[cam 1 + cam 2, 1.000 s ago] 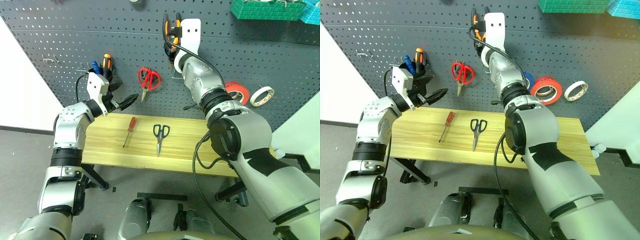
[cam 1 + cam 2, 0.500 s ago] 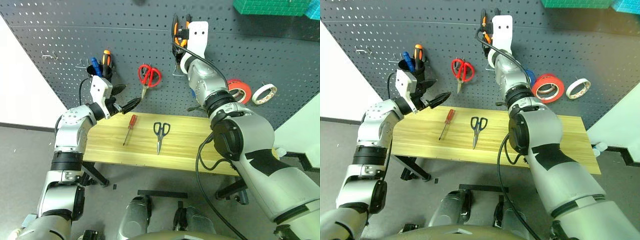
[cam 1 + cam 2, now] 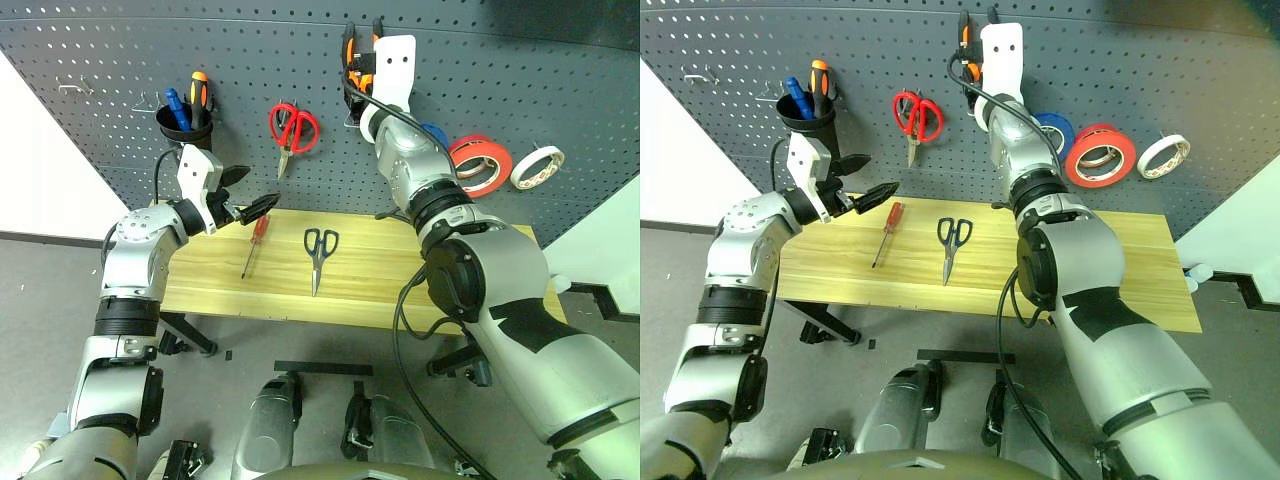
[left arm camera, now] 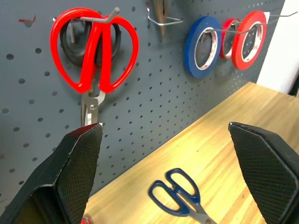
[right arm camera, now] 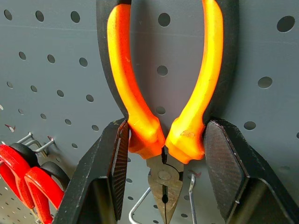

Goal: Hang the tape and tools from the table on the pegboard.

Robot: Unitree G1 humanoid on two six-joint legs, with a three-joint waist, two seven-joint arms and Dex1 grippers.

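Pliers (image 5: 164, 107) clamped by right gripper (image 5: 163, 158) against pegboard (image 3: 560, 90), left gripper (image 3: 250, 195) spread wide above table (image 3: 380, 290) back-left corner, screwdriver (image 3: 254, 244) and scissors (image 3: 319, 255) laid mid-table

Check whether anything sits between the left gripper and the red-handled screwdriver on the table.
Nothing visible does. The left gripper hangs with jaws open above the table's back edge, and the red-handled screwdriver lies just below and in front of it on bare wood. The dark-handled scissors lie off to its side, apart.
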